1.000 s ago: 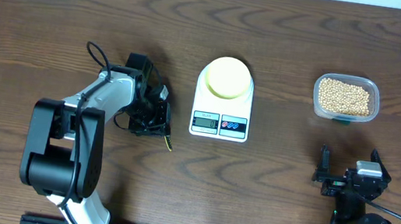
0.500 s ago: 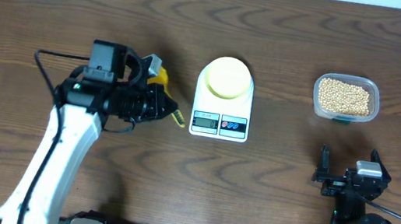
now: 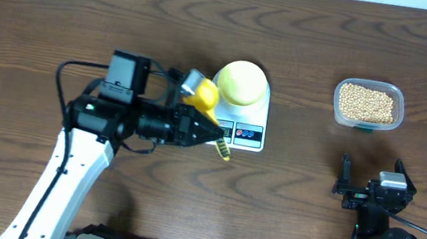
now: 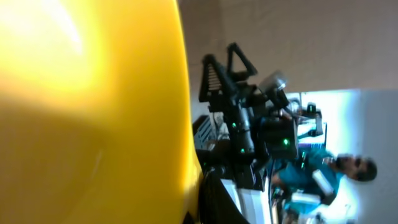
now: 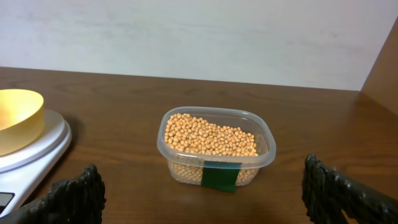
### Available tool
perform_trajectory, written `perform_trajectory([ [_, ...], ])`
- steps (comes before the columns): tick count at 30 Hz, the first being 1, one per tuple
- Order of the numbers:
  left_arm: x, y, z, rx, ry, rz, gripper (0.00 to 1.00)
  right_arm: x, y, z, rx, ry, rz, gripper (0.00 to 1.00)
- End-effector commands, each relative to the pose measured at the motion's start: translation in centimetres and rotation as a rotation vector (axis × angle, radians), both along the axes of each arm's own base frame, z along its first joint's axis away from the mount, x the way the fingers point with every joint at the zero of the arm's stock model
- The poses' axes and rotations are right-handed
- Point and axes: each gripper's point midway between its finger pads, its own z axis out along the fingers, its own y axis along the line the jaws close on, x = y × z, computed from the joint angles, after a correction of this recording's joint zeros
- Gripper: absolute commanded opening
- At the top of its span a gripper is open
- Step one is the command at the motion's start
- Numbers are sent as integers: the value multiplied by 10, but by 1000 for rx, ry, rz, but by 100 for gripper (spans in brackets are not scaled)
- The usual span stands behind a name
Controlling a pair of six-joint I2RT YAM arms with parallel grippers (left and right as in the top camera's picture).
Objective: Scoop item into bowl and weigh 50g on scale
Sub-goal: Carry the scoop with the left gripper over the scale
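Many beans (image 5: 210,138) fill the clear tub (image 5: 268,148), well right of the scale (image 3: 259,113) carrying the empty bowl (image 3: 243,83), while the left jaws, clamped on a yellow scoop (image 3: 201,94), partly hide the scale's display, and the right jaws stand apart well above the surface (image 3: 293,206).

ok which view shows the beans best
The right wrist view: the beans lie in the clear tub close up, individually visible. Overhead shows them small, from above. The left wrist view shows none; the yellow scoop fills its left half.
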Motion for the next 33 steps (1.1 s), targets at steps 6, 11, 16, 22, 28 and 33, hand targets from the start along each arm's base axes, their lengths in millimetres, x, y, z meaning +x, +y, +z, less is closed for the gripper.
perform_trajectory([
  [6,23,-20,41,-121,-203,-24,7,-11,58,44,329,-126,347,99],
  [11,48,-21,62,-144,-322,50,7,-25,60,97,475,-314,416,99],
  [16,68,-19,68,-132,-346,149,7,-45,58,147,435,-498,449,99],
  [22,76,-21,81,-182,-335,176,7,-31,57,179,364,-333,382,99],
  [28,83,-20,94,-208,-377,205,7,23,52,167,405,44,281,99],
  [33,93,-16,92,-185,-387,267,7,49,91,164,520,199,507,99],
])
